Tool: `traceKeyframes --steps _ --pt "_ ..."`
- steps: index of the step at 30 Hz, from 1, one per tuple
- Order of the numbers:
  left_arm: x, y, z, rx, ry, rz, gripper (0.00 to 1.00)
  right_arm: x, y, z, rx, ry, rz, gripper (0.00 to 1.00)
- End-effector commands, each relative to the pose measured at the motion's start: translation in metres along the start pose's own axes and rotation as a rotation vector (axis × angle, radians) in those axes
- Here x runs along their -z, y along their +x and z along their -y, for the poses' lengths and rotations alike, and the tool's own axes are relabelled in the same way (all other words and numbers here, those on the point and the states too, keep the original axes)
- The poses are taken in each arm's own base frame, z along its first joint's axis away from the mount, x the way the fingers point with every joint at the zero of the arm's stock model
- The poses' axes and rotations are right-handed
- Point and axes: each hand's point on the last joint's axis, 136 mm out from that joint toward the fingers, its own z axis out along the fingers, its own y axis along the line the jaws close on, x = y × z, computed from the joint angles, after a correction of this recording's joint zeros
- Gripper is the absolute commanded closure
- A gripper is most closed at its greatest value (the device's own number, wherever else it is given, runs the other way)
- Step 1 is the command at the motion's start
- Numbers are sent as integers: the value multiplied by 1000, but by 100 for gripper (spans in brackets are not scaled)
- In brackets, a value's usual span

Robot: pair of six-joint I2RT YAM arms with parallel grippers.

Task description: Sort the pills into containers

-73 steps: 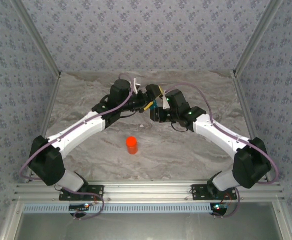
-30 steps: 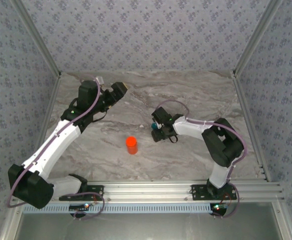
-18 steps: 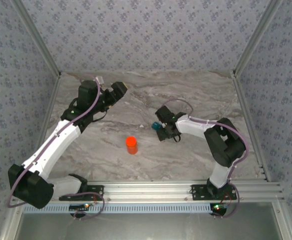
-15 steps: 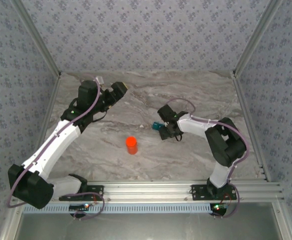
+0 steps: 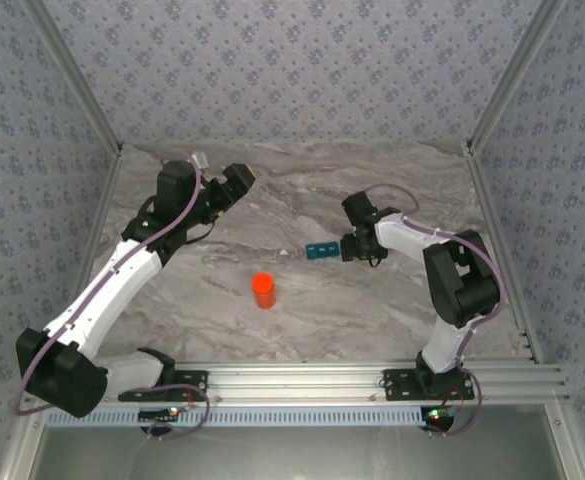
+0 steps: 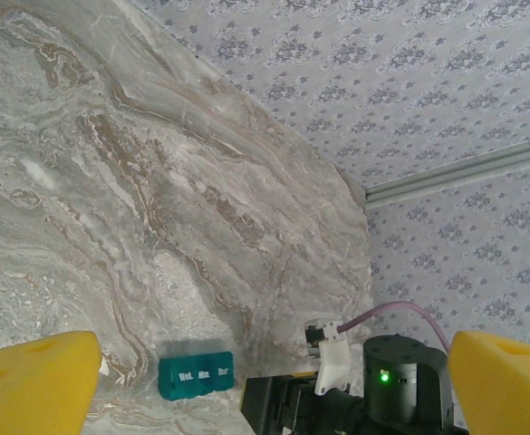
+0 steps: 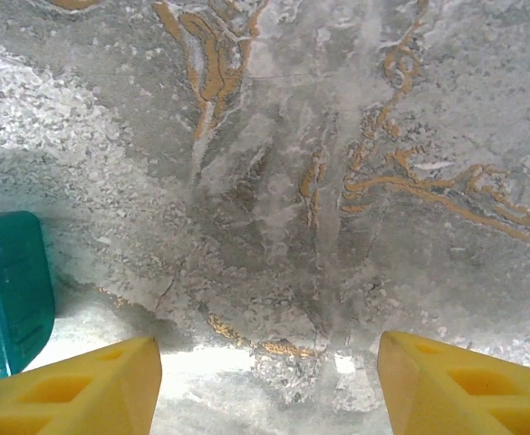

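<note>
Sorting looked barely begun: the orange bottle point(image 5: 263, 290) stood apart from the teal box point(image 5: 322, 250), which lay on the surface point(image 5: 392, 310) just beside the right tool point(image 5: 347, 246), open and empty. A second earlier that tool had been right over the box. The left tool point(image 5: 240, 178) hung wide open

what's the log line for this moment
left hand: open, empty | right hand: open, empty, beside teal box | orange bottle: upright, apart from both hands
</note>
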Motion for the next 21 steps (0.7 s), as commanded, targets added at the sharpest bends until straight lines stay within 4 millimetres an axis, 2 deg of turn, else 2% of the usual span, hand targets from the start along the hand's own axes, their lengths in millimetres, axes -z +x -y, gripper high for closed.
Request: traceKeyframes --steps 1,7,10,16,21 --pt "3 0 4 -22 17 5 2 21 -4 -3 -35 -38 17 34" --pt "4 2 -1 -37 -1 1 2 38 -13 -11 -50 -86 70 34" --pt "6 3 -8 -58 -31 2 2 50 -13 -25 -38 -137 88 34" --pt "5 5 -29 -76 -94 1 2 87 -4 -66 49 -233 151 34" --pt "0 6 -57 -66 -164 -10 2 123 11 -106 152 -301 180 33"
